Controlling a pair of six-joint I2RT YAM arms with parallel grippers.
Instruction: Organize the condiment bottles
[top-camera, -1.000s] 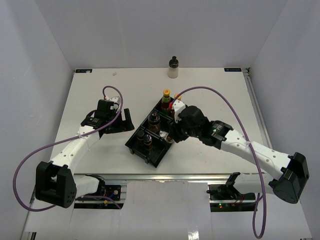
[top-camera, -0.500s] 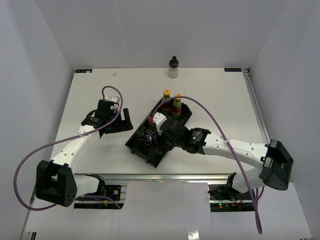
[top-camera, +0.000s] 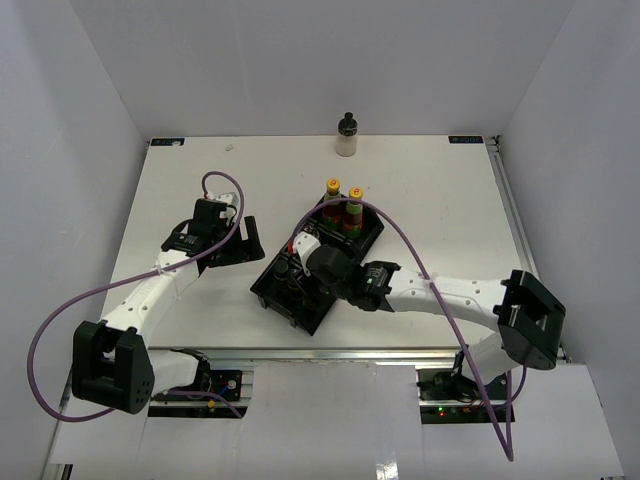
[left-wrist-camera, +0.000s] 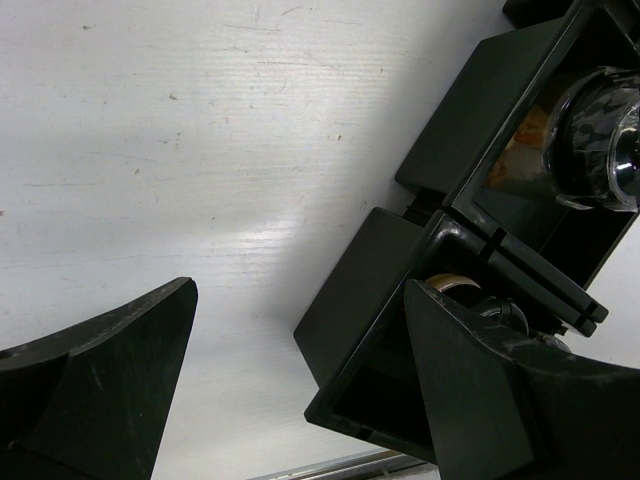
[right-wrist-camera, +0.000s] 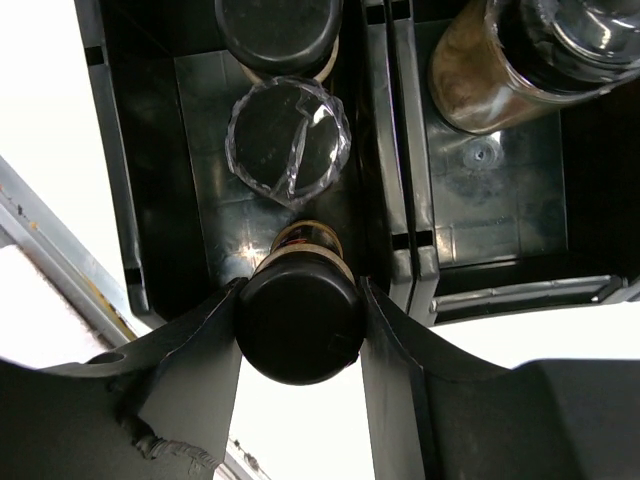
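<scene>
The black divided tray (top-camera: 365, 240) lies slantwise mid-table. Two red-sauce bottles (top-camera: 341, 208) with green necks and yellow caps stand in its far end. My right gripper (right-wrist-camera: 300, 330) is shut on a dark jar with a black lid (right-wrist-camera: 299, 315), held over the tray's near left compartment (right-wrist-camera: 200, 100), beside a jar with a plastic-wrapped lid (right-wrist-camera: 288, 135) and a black-lidded one (right-wrist-camera: 278, 30). A brown jar with a plastic-wrapped black lid (right-wrist-camera: 505, 60) stands in the neighbouring compartment. A cream-bodied bottle (top-camera: 346, 136) stands at the table's far edge. My left gripper (left-wrist-camera: 290, 390) is open, empty, just left of the tray (left-wrist-camera: 400, 290).
The table's metal front edge (top-camera: 360, 355) runs just below the tray's near corner. White walls close in the sides and back. The right arm (top-camera: 450, 295) reaches across the table's front right part. A purple cable (top-camera: 420, 240) loops over the tray.
My right gripper has moved left and nearer along the tray, from its middle to the near left end, carrying the black-lidded jar. The two red-sauce bottles are now uncovered. The left arm stayed still.
</scene>
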